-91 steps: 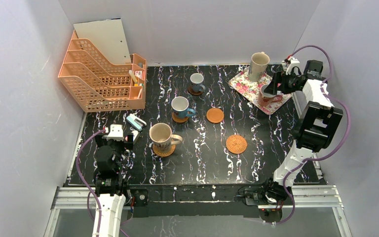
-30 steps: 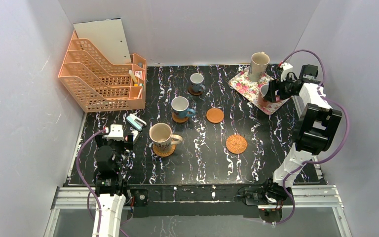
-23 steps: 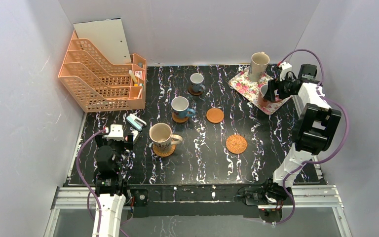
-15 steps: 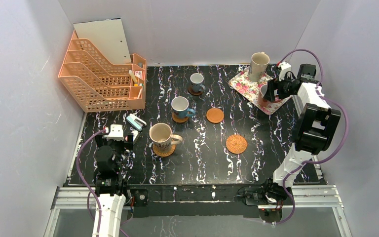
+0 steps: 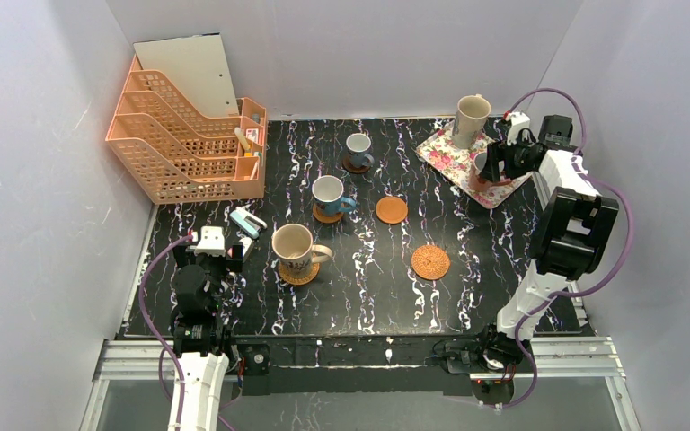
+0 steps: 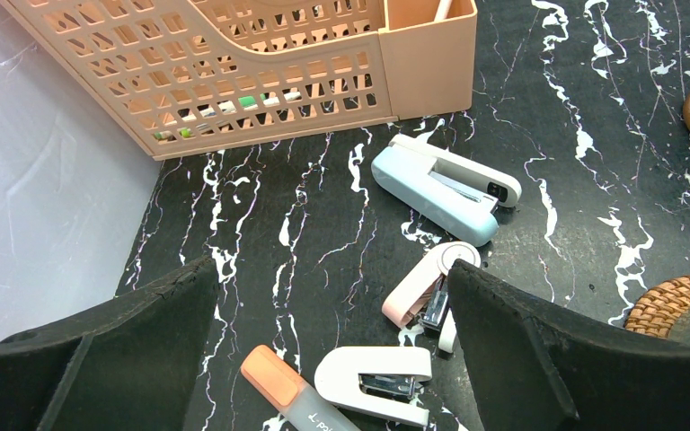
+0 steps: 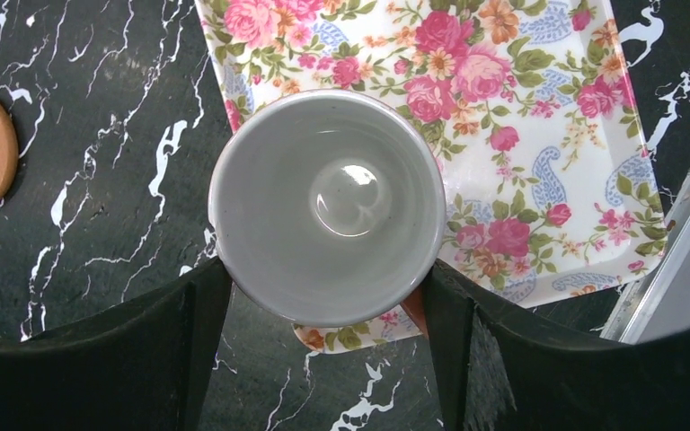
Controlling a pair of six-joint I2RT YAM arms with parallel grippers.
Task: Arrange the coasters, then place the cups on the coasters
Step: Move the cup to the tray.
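Note:
My right gripper (image 7: 326,280) is shut on the small brownish-orange cup (image 7: 328,206), one finger on each side of it, at the near corner of the floral tray (image 7: 539,171). A tall beige cup (image 5: 470,118) stands at the tray's far end. Another beige cup (image 5: 295,244) sits on a wicker coaster (image 5: 298,272). Two blue cups (image 5: 328,192) (image 5: 358,146) each sit on a wooden coaster. A bare wood coaster (image 5: 392,210) and a bare wicker coaster (image 5: 430,262) lie mid-table. My left gripper (image 6: 332,287) hangs open over the staplers.
An orange mesh file rack (image 5: 184,135) fills the far left corner. A blue stapler (image 6: 445,189), a pink stapler (image 6: 427,283), a white stapler (image 6: 377,377) and an orange marker (image 6: 292,400) lie under the left gripper. Grey walls enclose the table on three sides.
The right gripper has moved in over the brownish-orange cup on the tray and its fingers have narrowed onto the cup's sides. The left arm has not moved.

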